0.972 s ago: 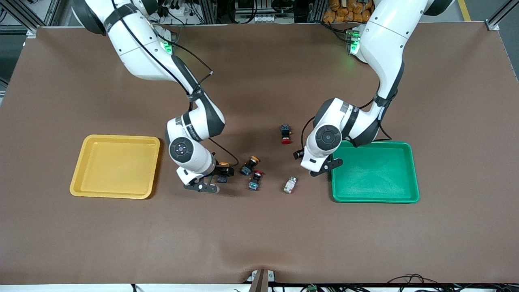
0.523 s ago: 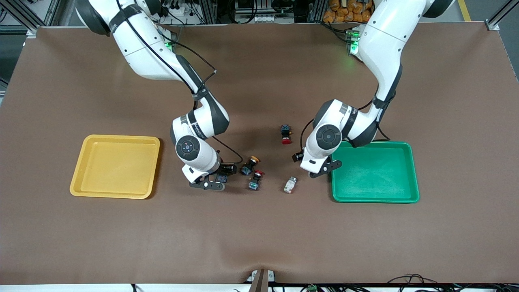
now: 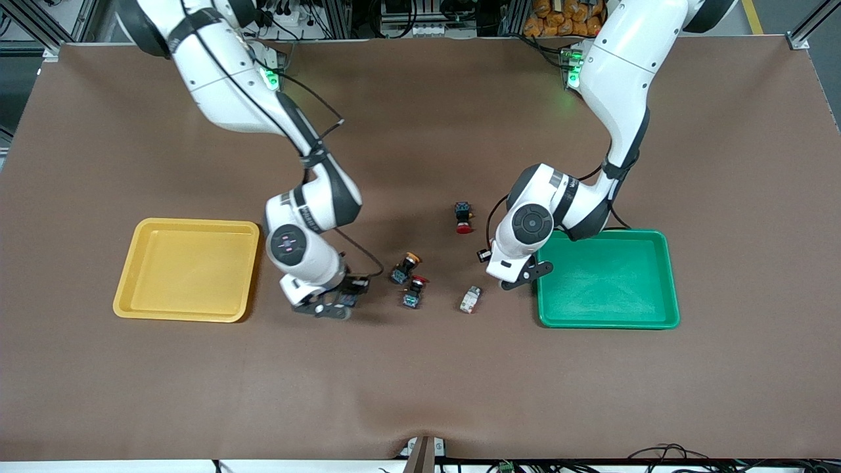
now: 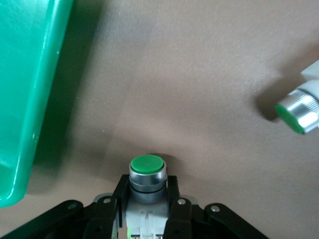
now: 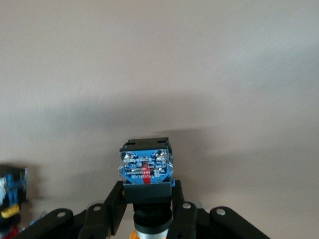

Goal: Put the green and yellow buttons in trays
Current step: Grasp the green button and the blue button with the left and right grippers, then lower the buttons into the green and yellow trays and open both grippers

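Beside the green tray (image 3: 608, 318), my left hand (image 4: 147, 209) clamps a green button (image 4: 147, 169); my right hand (image 5: 148, 209) clamps a blue-bodied button (image 5: 146, 169) over bare table (image 3: 420, 381).

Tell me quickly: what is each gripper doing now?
Left gripper: shut on silver-bodied green-capped button.
Right gripper: shut on black-blue bodied yellow-capped button.

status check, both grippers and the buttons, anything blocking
Left gripper shut on green button beside green tray. Right gripper shut on yellow button near yellow tray. Nothing in the way.
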